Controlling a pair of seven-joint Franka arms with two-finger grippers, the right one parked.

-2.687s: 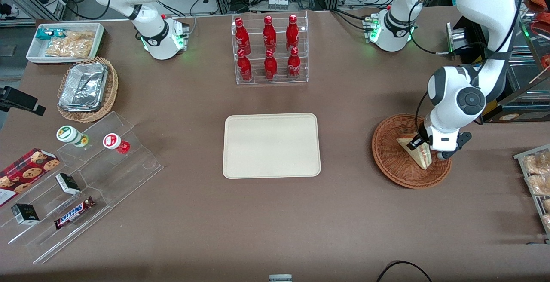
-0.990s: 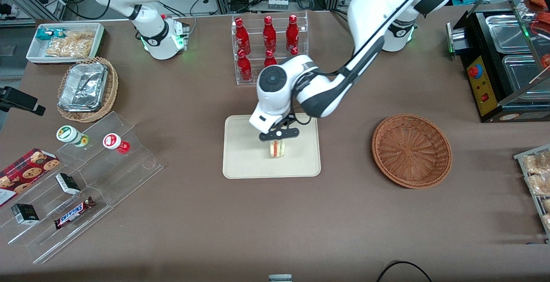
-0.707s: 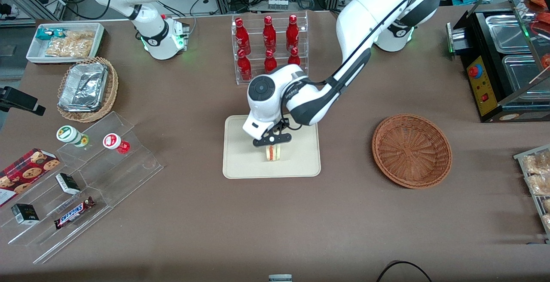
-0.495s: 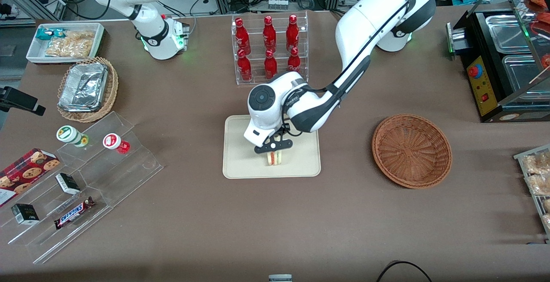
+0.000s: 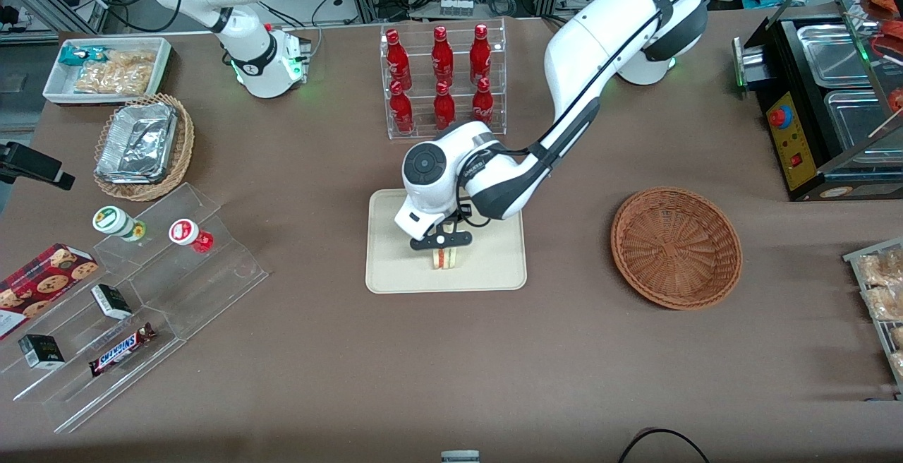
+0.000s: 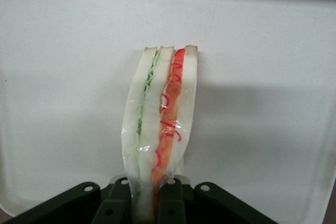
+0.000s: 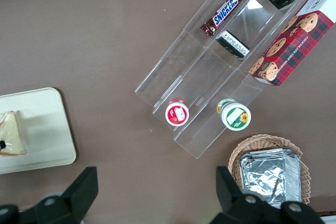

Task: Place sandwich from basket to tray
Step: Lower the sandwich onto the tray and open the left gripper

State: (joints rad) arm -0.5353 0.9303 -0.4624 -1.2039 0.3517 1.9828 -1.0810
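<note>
My left gripper [image 5: 442, 245] is shut on the sandwich [image 5: 444, 257], a plastic-wrapped white wedge with red and green filling, and holds it low over the cream tray [image 5: 395, 265], near the tray's middle. In the left wrist view the sandwich [image 6: 160, 124] hangs between the black fingers [image 6: 171, 203] with the tray [image 6: 273, 77] close beneath; I cannot tell whether it touches. The sandwich [image 7: 11, 135] and tray [image 7: 50, 140] also show in the right wrist view. The reddish-brown basket [image 5: 676, 248] stands empty toward the working arm's end.
A clear rack of red bottles [image 5: 443, 82] stands farther from the front camera than the tray. A clear stepped shelf with snacks [image 5: 134, 293], a tan basket with foil container [image 5: 144, 145] and a white snack bin [image 5: 106, 68] lie toward the parked arm's end.
The gripper lifted the sandwich out of the basket and carried it over the tray. In the last second it has moved nearer the front camera and slightly lower.
</note>
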